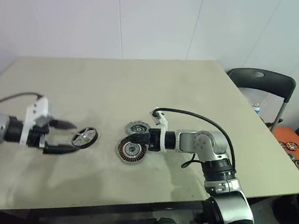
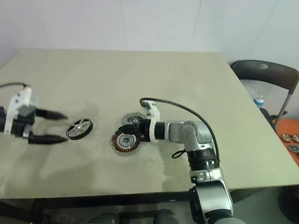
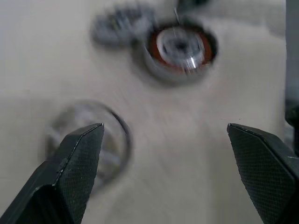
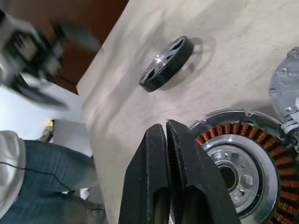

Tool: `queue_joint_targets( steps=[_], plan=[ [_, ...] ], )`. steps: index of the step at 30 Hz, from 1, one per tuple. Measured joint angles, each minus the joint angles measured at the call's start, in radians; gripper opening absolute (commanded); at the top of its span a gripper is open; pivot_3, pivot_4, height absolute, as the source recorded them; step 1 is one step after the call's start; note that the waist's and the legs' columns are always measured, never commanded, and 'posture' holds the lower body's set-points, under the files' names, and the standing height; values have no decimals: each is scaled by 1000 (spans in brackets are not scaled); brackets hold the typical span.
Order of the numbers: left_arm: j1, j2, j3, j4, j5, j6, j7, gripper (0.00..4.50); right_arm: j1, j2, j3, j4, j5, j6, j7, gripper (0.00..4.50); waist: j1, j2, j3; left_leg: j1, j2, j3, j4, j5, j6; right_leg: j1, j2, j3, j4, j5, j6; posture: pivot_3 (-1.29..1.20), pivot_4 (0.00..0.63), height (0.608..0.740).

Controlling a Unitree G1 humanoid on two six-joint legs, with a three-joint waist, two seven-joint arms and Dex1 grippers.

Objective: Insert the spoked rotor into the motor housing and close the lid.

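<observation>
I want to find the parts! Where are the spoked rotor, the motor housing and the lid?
spoked rotor [image 1: 84,136]: left eye view, hub.
motor housing [image 1: 131,151]: left eye view, silver centre.
lid [image 1: 136,126]: left eye view, grey top.

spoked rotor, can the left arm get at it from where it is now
Probably yes: the left gripper is open right beside the spoked rotor, with bare table between them; the right gripper sits over at the motor housing.

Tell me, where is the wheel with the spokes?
The spoked rotor lies on the table, left of the motor housing, just beyond the open left end effector.
</observation>
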Motion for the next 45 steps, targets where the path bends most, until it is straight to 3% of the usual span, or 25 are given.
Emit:
queue_joint_targets(
  steps=[8, 15, 28, 45],
  plan=[
    [33, -66, -70, 70, 201, -326, 94, 4499, 20, 3, 19, -2, -12, -10, 5, 146, 13, -1, 0, 0, 0, 1, 0, 0, 0, 1, 0, 0, -1, 0, 0, 0, 0, 740],
    [-64, -114, -131, 193, 263, -446, 105, 4499, 28, 0, 17, -5, -22, -17, 4, 146, 9, -1, -1, 0, 0, 0, 0, 0, 0, 0, -1, 0, 0, 0, 0, 0, 0, 740],
    [-192, -154, -213, 355, 307, -487, 81, 4499, 55, -10, 1, -30, -31, -17, -28, 146, 5, -1, -1, 0, 0, 0, 1, 0, 0, 0, 0, 0, 1, 0, 0, 0, 0, 740],
    [-219, -169, -230, 370, 322, -487, 55, 4499, 64, -7, -5, -40, -33, -24, -63, 146, 4, -2, -1, 0, 0, 0, 1, 0, 0, 1, 0, 0, 1, 0, 0, 0, 0, 740]
  ],
)
